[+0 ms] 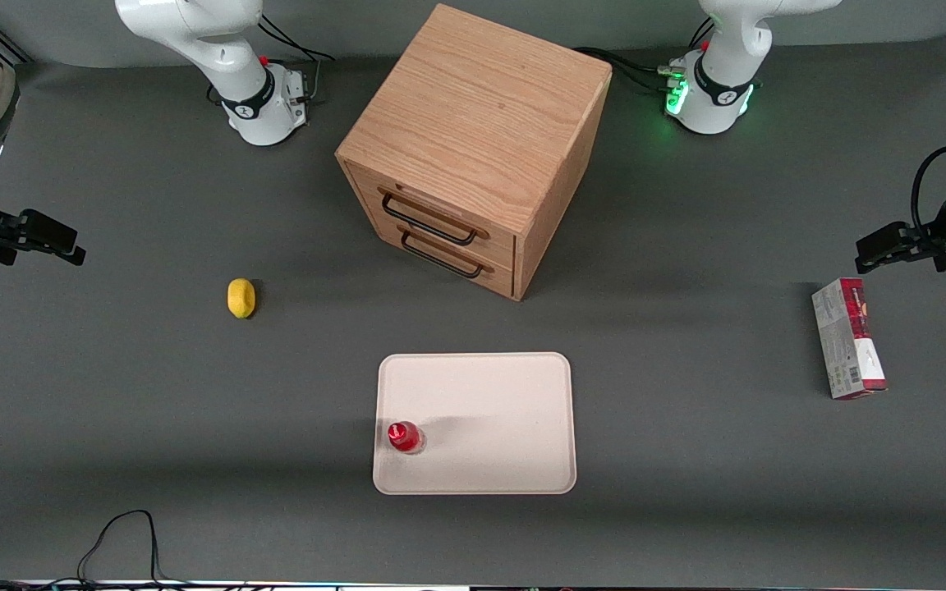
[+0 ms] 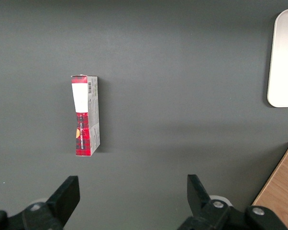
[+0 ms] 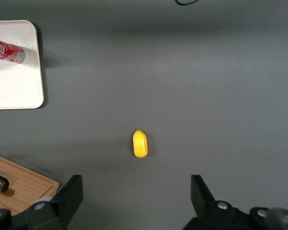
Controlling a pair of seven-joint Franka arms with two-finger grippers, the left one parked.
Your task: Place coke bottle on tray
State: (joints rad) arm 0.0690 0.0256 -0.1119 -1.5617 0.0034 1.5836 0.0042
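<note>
1. A black cable loops on the counter at its edge nearest the front camera, toward the working arm's end.
2. The tray lies flat on the counter, midway along it and a little in from that near edge; it is cream-white with rounded corners.
3. The coke bottle stands upright on the tray, in the tray's near corner toward the working arm's end, close to the rim. From the front only its red cap and clear base show; the right wrist view shows its red side with white script.
4. A red-and-grey carton lies flat toward the parked arm's end of the counter, well apart from the tray.
5. A lemon sits alone on the bare counter, farther from the front camera than the tray and toward the working arm's end.
6. The pincer hangs above the counter at the working arm's end, well apart from the bottle and the lemon. In the right wrist view its two fingers stand wide apart with nothing between them.
7. A wooden cabinet with two drawers, each with a dark handle, stands farther back than the tray, turned at an angle.
</note>
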